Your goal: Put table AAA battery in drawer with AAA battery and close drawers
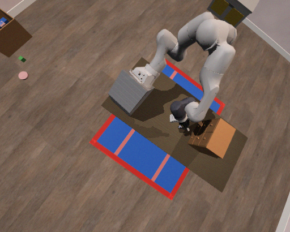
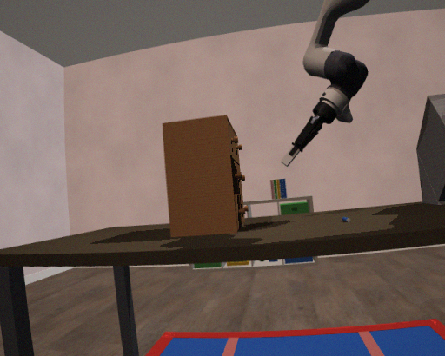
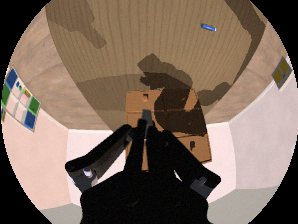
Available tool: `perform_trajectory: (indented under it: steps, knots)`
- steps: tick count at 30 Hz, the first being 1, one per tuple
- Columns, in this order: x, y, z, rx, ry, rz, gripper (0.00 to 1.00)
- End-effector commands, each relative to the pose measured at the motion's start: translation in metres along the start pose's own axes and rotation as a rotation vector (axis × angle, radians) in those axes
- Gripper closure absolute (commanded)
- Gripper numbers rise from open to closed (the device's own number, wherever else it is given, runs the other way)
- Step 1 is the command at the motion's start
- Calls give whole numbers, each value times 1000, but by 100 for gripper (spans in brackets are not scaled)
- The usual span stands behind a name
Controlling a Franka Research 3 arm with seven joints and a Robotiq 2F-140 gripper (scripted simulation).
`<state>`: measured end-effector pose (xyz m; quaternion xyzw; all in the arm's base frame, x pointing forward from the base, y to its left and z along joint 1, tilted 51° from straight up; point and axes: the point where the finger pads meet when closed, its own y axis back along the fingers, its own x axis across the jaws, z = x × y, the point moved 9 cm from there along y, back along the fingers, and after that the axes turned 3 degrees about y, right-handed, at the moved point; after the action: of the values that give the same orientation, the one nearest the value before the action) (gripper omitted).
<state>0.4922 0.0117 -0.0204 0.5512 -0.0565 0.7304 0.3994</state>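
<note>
The small brown chest [image 1: 214, 137] stands on the dark table near its right end, with its knobbed front facing my gripper. It also shows in the side view [image 2: 200, 175] and in the wrist view [image 3: 169, 119]. Its drawers look pushed in. My gripper [image 2: 288, 160] is shut and empty. It hangs tilted in the air in front of the chest's upper drawers, a little apart from them, and also shows from above [image 1: 187, 129] and in the wrist view [image 3: 145, 119]. The small blue AAA battery [image 2: 345, 219] [image 3: 209, 27] lies on the table farther from the chest. My arm hides it from above.
The grey robot base block [image 1: 129, 91] [image 2: 439, 148] stands at the table's other end. A blue mat with a red border [image 1: 143, 155] lies on the floor beside the table. A low shelf [image 2: 285, 204] stands by the far wall.
</note>
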Motion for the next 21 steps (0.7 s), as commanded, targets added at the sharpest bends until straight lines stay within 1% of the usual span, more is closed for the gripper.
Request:
perform_trajectory:
  steps: [1,6,11,13,15,21]
  knots:
    - [1,-14,-12,-183,211,-4,100]
    - [-1,-31,-21,-287,189,4,100]
    - [-2,-42,-28,-376,200,8,100]
    - [-2,-42,-28,-376,200,8,100]
    - [-3,-45,-30,-409,217,9,100]
    - [-3,-50,-33,-441,217,10,100]
